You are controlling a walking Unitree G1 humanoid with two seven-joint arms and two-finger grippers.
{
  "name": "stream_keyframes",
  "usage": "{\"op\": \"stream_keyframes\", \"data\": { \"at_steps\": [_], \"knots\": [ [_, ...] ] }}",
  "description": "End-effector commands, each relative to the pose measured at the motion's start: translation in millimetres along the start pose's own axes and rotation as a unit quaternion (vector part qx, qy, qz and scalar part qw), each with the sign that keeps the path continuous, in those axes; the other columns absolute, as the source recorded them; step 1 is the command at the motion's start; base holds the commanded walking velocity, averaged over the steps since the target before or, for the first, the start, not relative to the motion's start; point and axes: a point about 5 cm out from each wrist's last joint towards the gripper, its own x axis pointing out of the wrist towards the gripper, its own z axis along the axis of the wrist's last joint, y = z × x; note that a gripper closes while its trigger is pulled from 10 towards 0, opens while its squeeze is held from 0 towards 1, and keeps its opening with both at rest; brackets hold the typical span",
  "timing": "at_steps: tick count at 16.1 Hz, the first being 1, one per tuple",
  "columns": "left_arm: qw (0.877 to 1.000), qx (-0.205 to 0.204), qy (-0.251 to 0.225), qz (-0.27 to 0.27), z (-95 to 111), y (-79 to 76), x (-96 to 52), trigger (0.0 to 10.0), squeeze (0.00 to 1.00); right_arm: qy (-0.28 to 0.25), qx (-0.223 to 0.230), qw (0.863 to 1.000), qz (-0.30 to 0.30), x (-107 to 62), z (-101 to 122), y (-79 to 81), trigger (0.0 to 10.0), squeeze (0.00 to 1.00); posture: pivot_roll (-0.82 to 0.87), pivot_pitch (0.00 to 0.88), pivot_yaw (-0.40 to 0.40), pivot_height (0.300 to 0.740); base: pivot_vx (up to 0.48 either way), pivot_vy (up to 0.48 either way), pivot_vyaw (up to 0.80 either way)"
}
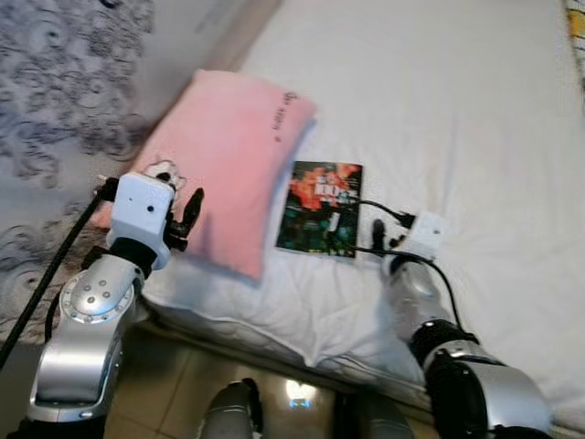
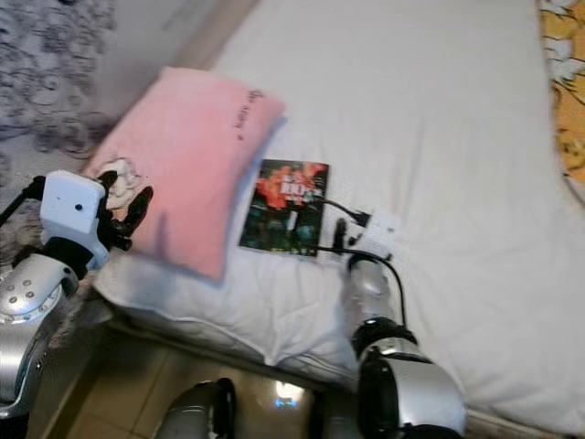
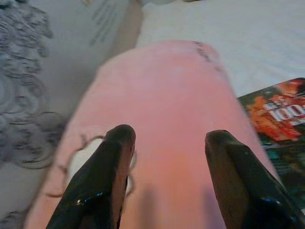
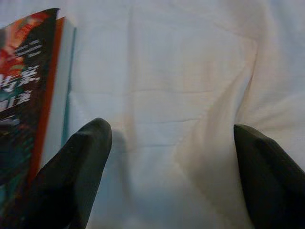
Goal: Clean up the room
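Note:
A pink pillow [image 1: 228,151] lies on the white bed [image 1: 457,110] near its left edge. Beside it on the sheet rests a dark book [image 1: 320,208] with a red and green cover. My left gripper [image 1: 186,219] is open high above the pillow's near left part, and the left wrist view shows both fingers [image 3: 114,157] spread over the pink fabric [image 3: 171,105]. My right gripper [image 1: 384,233] is open low over the white sheet, just right of the book [image 4: 33,95], with nothing between its fingers [image 4: 90,143].
A grey patterned cloth [image 1: 55,110] hangs left of the bed. A yellow patterned fabric [image 2: 562,82] lies at the bed's far right. Tiled floor [image 1: 183,384] runs along the near edge of the mattress, by my legs.

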Motion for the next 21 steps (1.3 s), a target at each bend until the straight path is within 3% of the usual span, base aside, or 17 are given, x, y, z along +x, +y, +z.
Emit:
{"op": "stream_keyframes", "data": {
  "at_steps": [1, 9, 11, 12, 13, 17, 19, 21],
  "knots": [
    [1.000, -0.003, 0.003, 0.000, 0.5, -4.7, -4.1, 10.0, 0.00, 0.023, -0.014, 0.998, 0.050, -7.1, -16.8, 24.7, 10.0, 0.00, 0.28, 0.273, 0.018, 0.740, 0.000, 0.000, 0.00],
    [0.999, -0.021, 0.023, 0.012, -7.1, -6.6, -8.1, 10.0, 0.00, 0.054, -0.015, 0.991, 0.121, -27.7, -47.5, 63.8, 10.0, 0.00, 0.27, 0.260, -0.001, 0.740, 0.000, 0.000, 0.00],
    [0.999, -0.023, 0.022, 0.011, -7.1, -8.5, -5.3, 10.0, 0.00, 0.030, -0.081, 0.990, 0.114, -26.8, -43.7, 62.3, 10.0, 0.00, 0.26, 0.257, -0.004, 0.740, 0.000, 0.000, 0.00],
    [0.999, -0.026, 0.022, 0.010, -7.6, -10.2, -4.1, 10.0, 0.00, 0.009, -0.147, 0.984, 0.104, -26.3, -41.2, 60.2, 10.0, 0.00, 0.25, 0.254, -0.007, 0.740, 0.000, 0.000, 0.00],
    [0.999, -0.029, 0.024, 0.009, -9.2, -12.5, -3.7, 10.0, 0.00, -0.007, -0.184, 0.977, 0.111, -27.2, -40.3, 62.0, 10.0, 0.00, 0.24, 0.250, -0.008, 0.740, 0.000, 0.000, 0.00],
    [0.999, -0.035, 0.026, 0.008, -11.2, -16.0, -1.6, 10.0, 0.00, -0.005, -0.200, 0.970, 0.136, -28.4, -41.6, 66.7, 10.0, 0.00, 0.23, 0.244, -0.011, 0.740, 0.000, 0.000, 0.00],
    [0.999, -0.037, 0.026, 0.010, -12.4, -16.5, -0.5, 10.0, 0.00, -0.014, -0.256, 0.961, 0.106, -22.7, -36.1, 56.3, 10.0, 0.00, 0.23, 0.242, -0.011, 0.740, 0.000, 0.000, 0.00],
    [0.999, -0.038, 0.025, 0.009, -12.4, -17.9, -0.6, 10.0, 0.00, -0.020, -0.282, 0.955, 0.088, -17.5, -29.0, 49.0, 10.0, 0.00, 0.23, 0.244, -0.012, 0.740, 0.000, 0.000, 0.00]
  ]
}}
